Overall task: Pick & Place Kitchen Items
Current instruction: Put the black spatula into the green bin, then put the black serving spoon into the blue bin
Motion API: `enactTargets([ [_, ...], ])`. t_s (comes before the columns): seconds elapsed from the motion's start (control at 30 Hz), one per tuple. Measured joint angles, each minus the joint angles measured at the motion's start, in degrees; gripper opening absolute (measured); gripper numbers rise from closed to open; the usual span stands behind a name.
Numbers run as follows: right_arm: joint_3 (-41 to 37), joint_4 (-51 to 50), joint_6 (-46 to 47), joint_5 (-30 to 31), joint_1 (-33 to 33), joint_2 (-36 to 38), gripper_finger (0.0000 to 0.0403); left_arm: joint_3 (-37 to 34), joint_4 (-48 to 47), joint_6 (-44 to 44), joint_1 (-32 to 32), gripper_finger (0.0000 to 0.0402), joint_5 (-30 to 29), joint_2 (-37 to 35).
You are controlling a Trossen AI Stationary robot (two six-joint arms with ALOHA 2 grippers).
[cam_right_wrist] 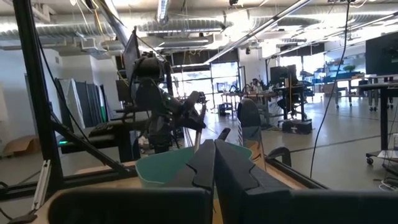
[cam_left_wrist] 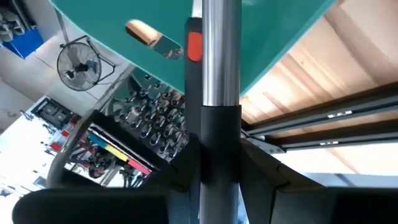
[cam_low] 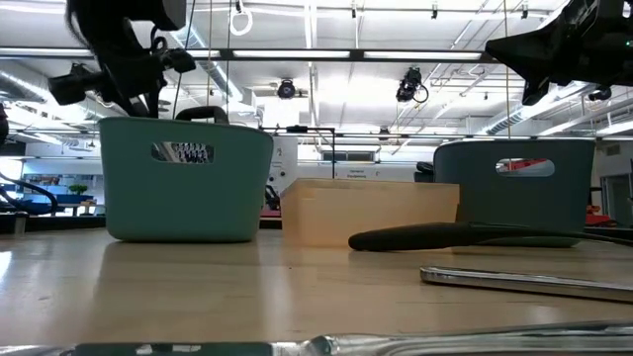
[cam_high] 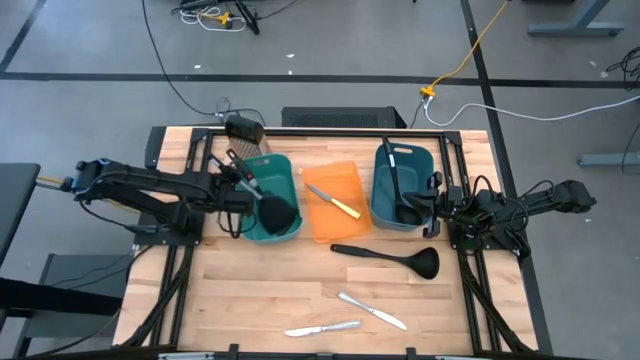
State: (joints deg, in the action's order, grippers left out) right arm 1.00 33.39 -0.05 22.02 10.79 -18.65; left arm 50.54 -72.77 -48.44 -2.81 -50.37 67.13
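Observation:
My left gripper (cam_high: 243, 192) is over the left rim of the teal bin (cam_high: 285, 170), shut on a black-headed utensil with a silver shaft (cam_left_wrist: 221, 56). The utensil's head (cam_high: 278, 215) is inside that bin. My right gripper (cam_high: 437, 207) is shut and empty, beside the right wall of the dark teal bin (cam_high: 415, 155), which holds a black utensil (cam_high: 392, 180). A yellow-handled knife (cam_high: 338, 203) lies in the orange bin (cam_high: 322, 228). A black ladle (cam_high: 392, 258) and two silver knives (cam_high: 372, 309) (cam_high: 320, 327) lie flat on the table. My left gripper pinches the utensil's handle between its two fingers, at the black part (cam_left_wrist: 219, 146) just below the silver shaft. The fingers slant down from the table's left. The utensil slants with its head (cam_high: 278, 215) down in the teal bin; whether the head rests on the bin's floor is hidden.
The three bins stand side by side across the table's far half. The ladle lies just in front of the orange bin, and the two knives lie near the front edge. Bare wood (cam_high: 250, 290) shows at the front left. Black frame rails (cam_high: 470, 290) run along both table sides.

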Motion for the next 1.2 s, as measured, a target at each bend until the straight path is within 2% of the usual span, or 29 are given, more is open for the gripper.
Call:
enactTargets([
  [0.27, 0.0, 0.0, -0.4, 0.0, 0.0, 0.0, 0.0013, -1.5, 2.7, -3.7, 2.9, 0.0084, 0.8, 0.0],
  [0.7, 0.0, 0.0, -0.3, 0.0, 0.0, 0.0, 0.0013, -1.5, 10.1, -16.2, 13.6, 0.0084, 11.6, 0.0],
  [0.9, 0.0, 0.0, -0.4, 0.0, 0.0, 0.0, 0.0013, -1.5, 10.6, -16.9, 17.9, 0.0084, 16.2, 0.0],
  [0.97, 0.0, 0.0, -0.4, 0.0, 0.0, 0.0, 0.0013, -1.5, 10.7, -16.8, 18.6, 0.0100, 16.3, 0.0],
  [1.07, 0.0, 0.0, -0.4, 0.0, 0.0, 0.0, 0.0013, -1.5, 10.6, -16.7, 18.8, 0.0151, 14.5, 0.0],
  [1.2, 0.0, 0.0, -0.4, 0.0, 0.0, 0.0, 0.0013, -1.5, 10.6, -16.5, 18.3, 0.0198, 7.0, 0.0],
])
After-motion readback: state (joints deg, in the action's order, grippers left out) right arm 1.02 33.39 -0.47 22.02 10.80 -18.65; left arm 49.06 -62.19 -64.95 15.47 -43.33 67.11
